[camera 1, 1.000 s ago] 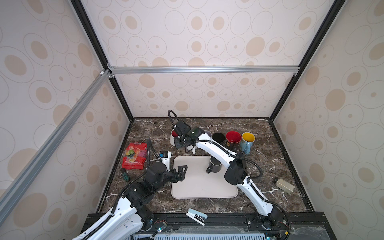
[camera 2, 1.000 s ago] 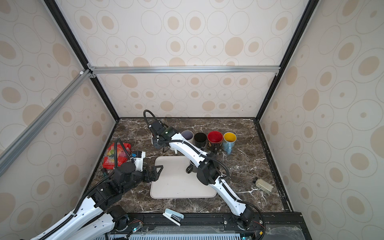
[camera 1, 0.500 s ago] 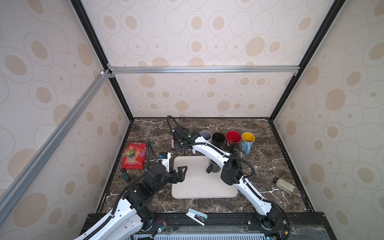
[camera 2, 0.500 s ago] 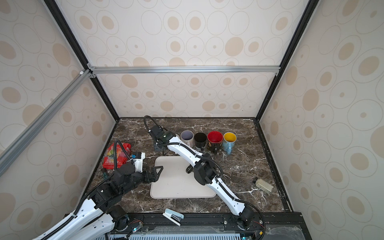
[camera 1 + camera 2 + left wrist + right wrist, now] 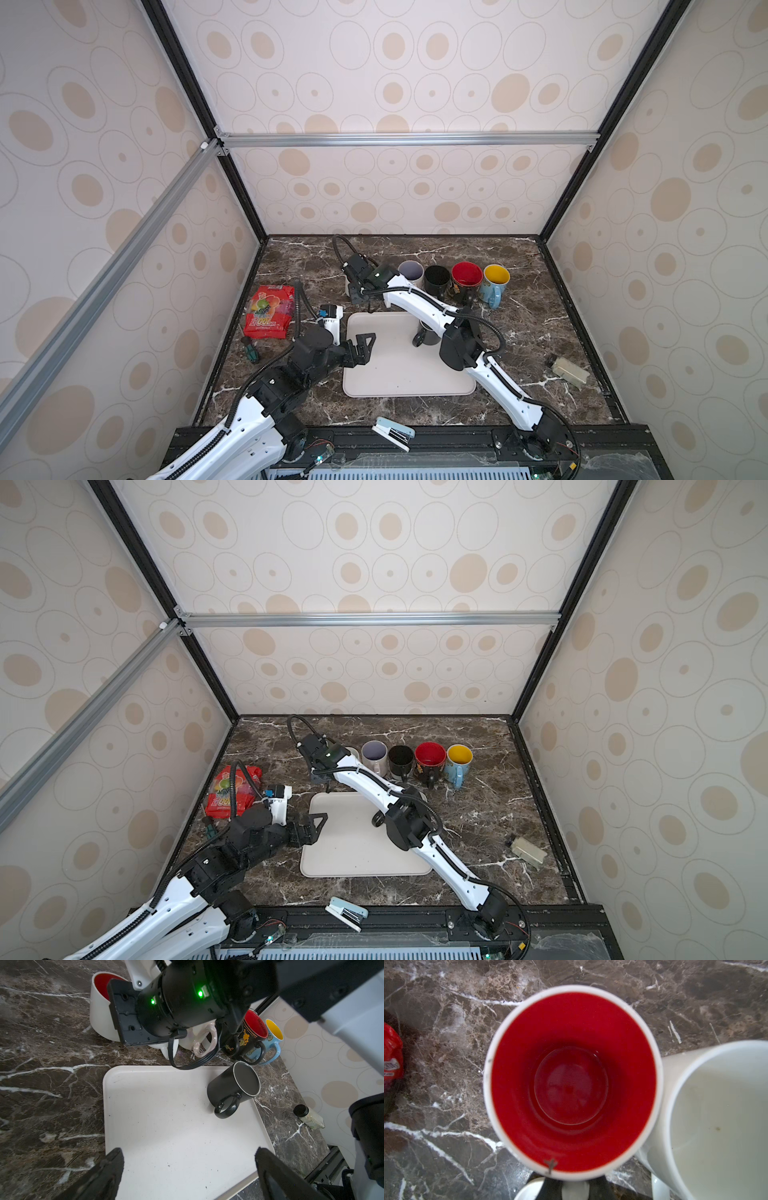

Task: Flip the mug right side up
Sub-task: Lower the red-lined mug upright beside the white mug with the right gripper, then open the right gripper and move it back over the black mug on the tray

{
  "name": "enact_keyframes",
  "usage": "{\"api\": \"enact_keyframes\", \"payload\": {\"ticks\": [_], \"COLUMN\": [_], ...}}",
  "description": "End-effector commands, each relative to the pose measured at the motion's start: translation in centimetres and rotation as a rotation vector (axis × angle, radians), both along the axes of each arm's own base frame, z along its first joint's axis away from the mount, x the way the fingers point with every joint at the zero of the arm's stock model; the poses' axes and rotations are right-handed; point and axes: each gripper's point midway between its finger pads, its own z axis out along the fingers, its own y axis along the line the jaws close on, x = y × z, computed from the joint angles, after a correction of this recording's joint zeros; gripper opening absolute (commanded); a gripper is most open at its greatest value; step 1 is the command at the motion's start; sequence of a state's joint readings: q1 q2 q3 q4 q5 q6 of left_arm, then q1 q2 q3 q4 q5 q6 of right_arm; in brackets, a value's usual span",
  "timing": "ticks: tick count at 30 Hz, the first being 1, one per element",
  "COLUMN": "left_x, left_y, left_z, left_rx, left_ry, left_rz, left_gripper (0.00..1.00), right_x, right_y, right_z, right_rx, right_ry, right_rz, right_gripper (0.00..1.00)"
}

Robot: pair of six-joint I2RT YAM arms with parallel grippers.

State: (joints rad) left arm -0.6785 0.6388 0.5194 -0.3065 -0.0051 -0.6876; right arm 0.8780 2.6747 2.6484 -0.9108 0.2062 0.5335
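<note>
Gripping white mug [image 5: 571,1084], standing upright (right claw [image 5: 575,1188])

In both top views the right arm [image 5: 419,303] hides most of the white ceramic mug with red interior [image 5: 571,1084] and part of the black ceramic mug [image 5: 224,1086], while the right wrist view's edge cuts off the right gripper [image 5: 575,1190].

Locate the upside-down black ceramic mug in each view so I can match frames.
In a top view: black ceramic mug on the cream rectangular tray's far-right part, partly under the right arm.
In a top view: same spot, mostly hidden; handle shows.
Left wrist: fully visible, base up, by the tray's rim.
Right wrist: not in it; a white red-lined mug fills it.
Shared landmark: the tray, absent only from right wrist.
</note>
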Motion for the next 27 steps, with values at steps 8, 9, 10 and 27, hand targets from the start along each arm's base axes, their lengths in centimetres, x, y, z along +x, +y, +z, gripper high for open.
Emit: {"api": "enact_keyframes", "payload": {"ticks": [8, 9, 10, 27], "left_x": [0.3, 0.4, 0.3, 0.1], "left_y": [-0.3, -0.3, -0.3, 0.0], "left_z": [0.8, 0.9, 0.8, 1.6], "left_rx": [-0.008, -0.009, -0.008, -0.003], "left_ry": [-0.025, -0.028, -0.025, -0.042], "left_rz": [-0.011, -0.011, -0.012, -0.015], "left_gripper": [1.0, 1.0, 1.0, 1.0], "right_x": [0.9, 0.9, 0.9, -0.5], "right_y": [0.2, 0.2, 0.2, 1.4], "right_z": [1.1, 1.2, 1.2, 1.7], "right_rx": [0.016, 0.016, 0.016, 0.045], "right_ry": [-0.051, -0.053, -0.052, -0.037], "right_rz": [-0.031, -0.032, -0.034, -0.014], "right_gripper": [0.0, 0.0, 0.0, 0.32]}}
